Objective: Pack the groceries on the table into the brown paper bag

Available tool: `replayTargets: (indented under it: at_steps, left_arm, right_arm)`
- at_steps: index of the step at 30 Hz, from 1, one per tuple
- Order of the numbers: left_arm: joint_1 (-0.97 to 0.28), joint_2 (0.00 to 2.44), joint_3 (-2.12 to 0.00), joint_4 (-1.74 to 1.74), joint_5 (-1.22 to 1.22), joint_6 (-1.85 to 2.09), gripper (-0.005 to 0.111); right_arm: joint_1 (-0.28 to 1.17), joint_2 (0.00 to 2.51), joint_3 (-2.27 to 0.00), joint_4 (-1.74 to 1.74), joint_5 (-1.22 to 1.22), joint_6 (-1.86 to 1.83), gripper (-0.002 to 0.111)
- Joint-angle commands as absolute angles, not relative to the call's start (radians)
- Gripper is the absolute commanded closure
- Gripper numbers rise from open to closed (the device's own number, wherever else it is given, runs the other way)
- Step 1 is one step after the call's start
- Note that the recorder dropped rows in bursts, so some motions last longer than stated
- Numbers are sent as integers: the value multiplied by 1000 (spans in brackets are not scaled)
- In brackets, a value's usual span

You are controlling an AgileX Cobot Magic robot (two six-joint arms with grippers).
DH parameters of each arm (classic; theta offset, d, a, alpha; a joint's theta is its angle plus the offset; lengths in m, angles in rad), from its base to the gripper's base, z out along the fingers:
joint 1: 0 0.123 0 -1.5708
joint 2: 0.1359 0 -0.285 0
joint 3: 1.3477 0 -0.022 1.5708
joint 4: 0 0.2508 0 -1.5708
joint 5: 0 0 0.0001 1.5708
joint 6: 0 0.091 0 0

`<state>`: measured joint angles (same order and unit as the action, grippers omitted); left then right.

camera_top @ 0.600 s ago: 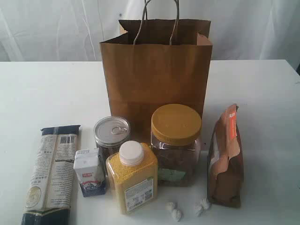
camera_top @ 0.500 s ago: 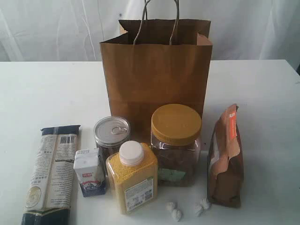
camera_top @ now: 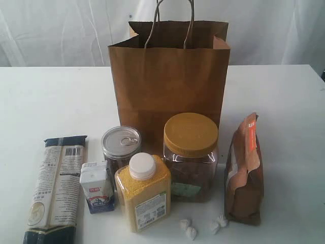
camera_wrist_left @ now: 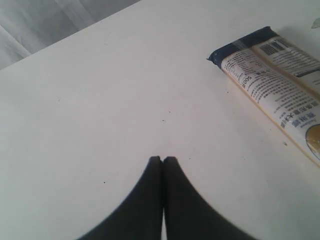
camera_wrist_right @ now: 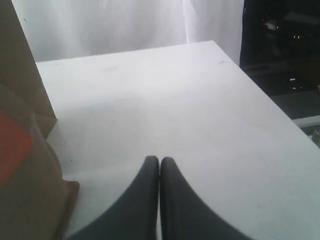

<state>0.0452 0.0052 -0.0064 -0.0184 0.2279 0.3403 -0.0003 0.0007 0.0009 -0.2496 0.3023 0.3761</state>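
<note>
Start of the job, judging by the layout: nothing looks packed, though the inside of the bag (camera_top: pixel 167 81) can't be seen. The bag stands upright with its mouth open and handles up, at the back middle of the table (camera_top: pixel 51 96). All the groceries sit in front of it: pasta (camera_top: pixel 55 188) lying flat far left, carton (camera_top: pixel 97 187) just beside it, can (camera_top: pixel 121 142) behind the carton, bottle (camera_top: pixel 143 195) front centre, jar (camera_top: pixel 190 157) right behind the bottle, pouch (camera_top: pixel 245 173) upright on the right, and wrapped pieces (camera_top: pixel 189 227) loose at the front. The left gripper (camera_wrist_left: pixel 162 160) has its jaws pressed together, holds nothing, and is over bare table with the pasta end near. The right gripper (camera_wrist_right: pixel 159 160) is also closed tight and empty, over bare table next to the pouch. Neither arm shows in the exterior view. The next move needs one gripper to spread its jaws, drop onto the nearest item (pasta for the left, pouch for the right, probably), grip it, lift it clear of the bag rim and lower it in between the handles.
</note>
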Motion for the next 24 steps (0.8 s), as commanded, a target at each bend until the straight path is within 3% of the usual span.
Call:
replayTargets:
  at_steps: [1,5,10,18,24]
  left_arm:
    - [47,0,0,-21,223,341,107]
    - [47,0,0,-21,223,341,107]
    - [47,0,0,-21,223,341,107]
    - [47,0,0,-21,223,341,107]
    - [47,0,0,-21,223,341,107]
  right_arm:
    - [1,0,0,-260,148,378,108]
    - [1,0,0,-236,-23,458,108]
    - [1,0,0,-218,-155,822,108]
    - [1,0,0,-202,-774,1827,108]
    - [0,0,-88,-13,-999,1887,108]
